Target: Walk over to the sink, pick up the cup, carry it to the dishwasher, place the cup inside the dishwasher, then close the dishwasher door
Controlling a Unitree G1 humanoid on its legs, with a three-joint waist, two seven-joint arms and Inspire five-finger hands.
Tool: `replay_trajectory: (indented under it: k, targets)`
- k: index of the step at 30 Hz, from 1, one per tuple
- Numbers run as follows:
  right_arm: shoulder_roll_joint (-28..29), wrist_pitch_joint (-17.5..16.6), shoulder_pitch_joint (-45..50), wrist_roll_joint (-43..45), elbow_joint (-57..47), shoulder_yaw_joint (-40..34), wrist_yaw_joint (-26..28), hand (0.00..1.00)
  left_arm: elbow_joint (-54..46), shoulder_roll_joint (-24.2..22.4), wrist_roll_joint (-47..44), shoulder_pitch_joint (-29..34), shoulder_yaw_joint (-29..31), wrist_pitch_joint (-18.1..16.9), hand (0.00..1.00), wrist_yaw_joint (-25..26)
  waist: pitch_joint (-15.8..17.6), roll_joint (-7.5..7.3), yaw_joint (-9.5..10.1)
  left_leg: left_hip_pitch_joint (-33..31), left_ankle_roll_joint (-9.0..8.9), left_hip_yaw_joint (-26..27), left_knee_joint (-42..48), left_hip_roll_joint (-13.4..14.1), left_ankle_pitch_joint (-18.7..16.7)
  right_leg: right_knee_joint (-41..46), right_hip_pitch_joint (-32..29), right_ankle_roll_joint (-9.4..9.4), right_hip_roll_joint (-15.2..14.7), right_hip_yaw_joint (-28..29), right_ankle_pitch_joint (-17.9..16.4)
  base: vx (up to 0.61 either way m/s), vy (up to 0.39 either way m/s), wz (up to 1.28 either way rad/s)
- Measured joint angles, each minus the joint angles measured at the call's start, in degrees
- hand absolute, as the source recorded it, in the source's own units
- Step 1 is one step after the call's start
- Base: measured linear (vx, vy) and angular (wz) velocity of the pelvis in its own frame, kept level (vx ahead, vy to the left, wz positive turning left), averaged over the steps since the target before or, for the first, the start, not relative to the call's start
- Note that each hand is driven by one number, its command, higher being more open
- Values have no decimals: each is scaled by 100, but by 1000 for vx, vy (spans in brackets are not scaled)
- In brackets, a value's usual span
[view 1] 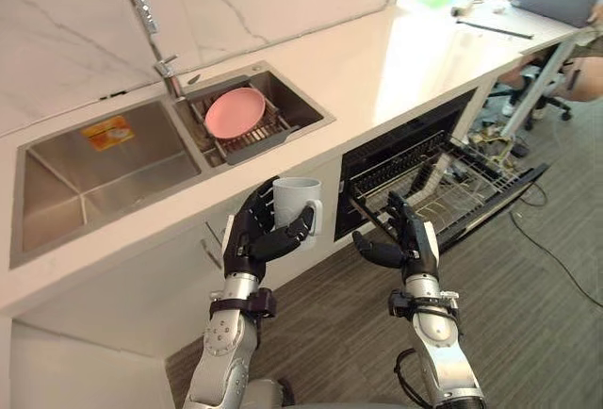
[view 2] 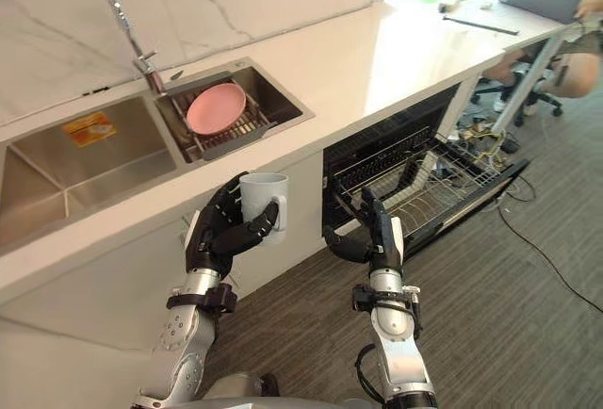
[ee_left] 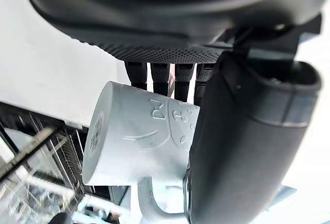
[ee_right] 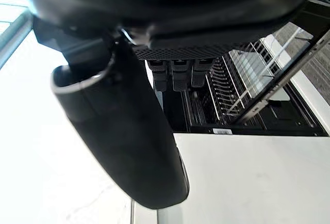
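Cup: a plain white mug with a single loop handle and an open mouth facing up. The left wrist view shows raised relief marks on its side wall and a flat round base. No contents can be seen. It is held upright and clear of any surface, in front of the table's front face and just below its edge, between the sink and the dishwasher.

Left robot hand: fingers wrapped round the far side of the cup body and thumb pressed across the near side, beside the handle. The grip is closed on the cup.

Right robot hand: raised in front of the dishwasher, fingers loosely extended, thumb spread to the side, holding nothing and touching nothing.

Dishwasher: built in under the table, to the right of the cup. Its door is folded down and open. A wire rack is drawn out over the door.

Sink: a steel double basin set into the white table. The smaller basin holds a drain basket with a pink plate lying in it. A tap stands behind the divider.
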Motion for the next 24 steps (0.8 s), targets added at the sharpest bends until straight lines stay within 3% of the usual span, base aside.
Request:
replay_trajectory:
  k: [1,3,5,7,8,10,13,15,16,18,20,22,23,24]
  targets:
    - [8,-1,-13,-1,16,34,12,90,-116,52,0,1,-1,-5,30,-1,-42,-20,-28,57,10,63,-107,29,-6,-78,-140,-110,21,-153,-144,85,67,-34]
    - [2,0,-132,-1,57,126,26,90,-222,60,-2,-17,49,-46,30,1,-33,10,-57,90,50,124,-240,129,-32,-353,-464,-114,169,-389,-221,99,-12,-23]
    - [-2,0,-191,-2,114,207,37,90,-223,60,-2,-6,49,-47,30,1,-7,59,-93,175,-70,135,-324,249,-14,-846,-682,-130,382,-484,-140,118,-60,-7]
    - [-2,1,-210,-4,203,270,50,90,-188,71,-2,1,59,-46,30,8,-23,-6,-103,297,-295,103,-237,248,-66,-1563,-728,-226,541,-413,601,178,-114,10]
    - [-86,0,-198,-7,230,286,51,90,-77,44,-1,-26,84,-58,30,10,-33,59,-135,341,-410,-7,-92,256,-204,-1594,-645,-106,586,-331,1076,271,-155,6]
    - [-266,6,-210,-9,233,298,65,90,-18,-144,-1,16,103,-50,30,14,-116,323,-90,343,-559,-272,-79,463,-311,-1796,-533,-171,815,-340,1078,228,-128,-5]
    - [-307,6,-43,-11,220,180,57,90,-11,-173,0,11,72,-50,30,-11,-134,434,-141,375,-773,-450,164,847,-489,-2118,-153,-368,1179,-570,915,176,-142,21]
    - [-305,6,153,-1,106,156,-8,90,41,-148,-1,34,9,-50,30,-10,-96,432,-106,70,-805,-597,1296,1137,-536,-2329,254,-475,1383,-650,789,122,-106,15]
    - [-327,6,226,1,-57,158,-23,90,43,-159,-4,61,11,-50,30,-8,-55,510,-100,-108,-761,-607,1895,1299,-494,-2390,412,-518,1478,-653,759,124,-51,-3]
    - [-322,3,263,4,-303,165,-43,90,69,-164,-4,69,47,-50,30,-6,-26,567,-89,-467,-724,-638,2723,1453,-202,-2442,603,-631,1542,-611,701,189,-1,-8]
    - [-302,-2,253,7,-440,153,-47,90,69,-206,-3,59,31,-50,30,-9,-18,552,-42,-567,-745,-744,2626,1244,-545,-2436,650,-644,1445,-508,680,185,57,-21]
    - [-306,-13,227,14,-468,89,-57,90,70,-230,-2,27,7,-49,30,-9,-2,528,65,-697,-742,-994,1845,727,-767,-2437,656,-534,1267,-323,730,164,108,-40]
    - [-306,-13,228,17,-467,77,-56,90,70,-228,-1,24,10,-49,30,-5,-5,533,68,-708,-755,-1093,1529,602,-751,-2437,660,-524,1230,-299,731,124,133,-40]
    - [-314,-13,234,22,-463,63,-53,90,67,-229,0,19,10,-50,30,6,-49,604,60,-617,-755,-1321,678,422,-391,-2430,671,-439,1226,-259,710,129,181,-42]
